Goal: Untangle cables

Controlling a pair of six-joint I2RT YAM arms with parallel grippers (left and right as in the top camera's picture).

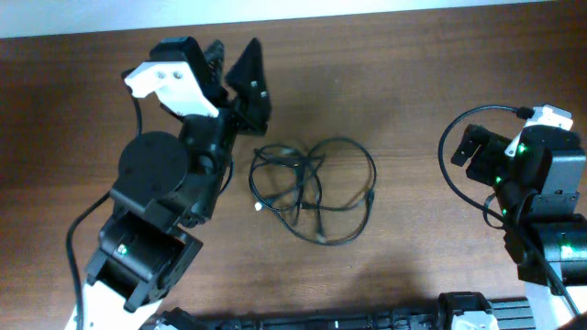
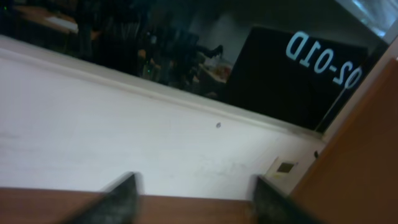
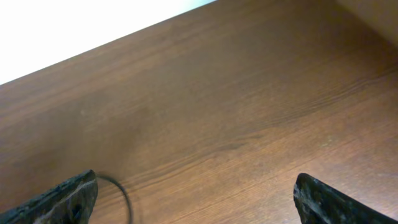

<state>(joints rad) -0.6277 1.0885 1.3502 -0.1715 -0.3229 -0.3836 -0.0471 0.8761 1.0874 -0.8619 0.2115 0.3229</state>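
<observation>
Between L pincer (image 1: pixel 235 66) & R pincer (image 3: pixel 196 202), both spread apart, cables (image 1: pixel 299 176) lie tangled.

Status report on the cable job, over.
Left gripper open, empty. Right gripper open, empty. Cables in a loose tangle on the table, neither gripper touching.

— What do we have underneath everything here?
— We see a dark brown wooden table (image 1: pixel 413 73), with the grain running along its length.
— And what do we find lying on it?
— The cables (image 1: pixel 312 188): thin black cords in loose, overlapping loops near the middle, flat on the wood. We can make out a pale plug tip (image 1: pixel 258 207) at the tangle's left edge. Which cord it belongs to, we cannot tell.
</observation>
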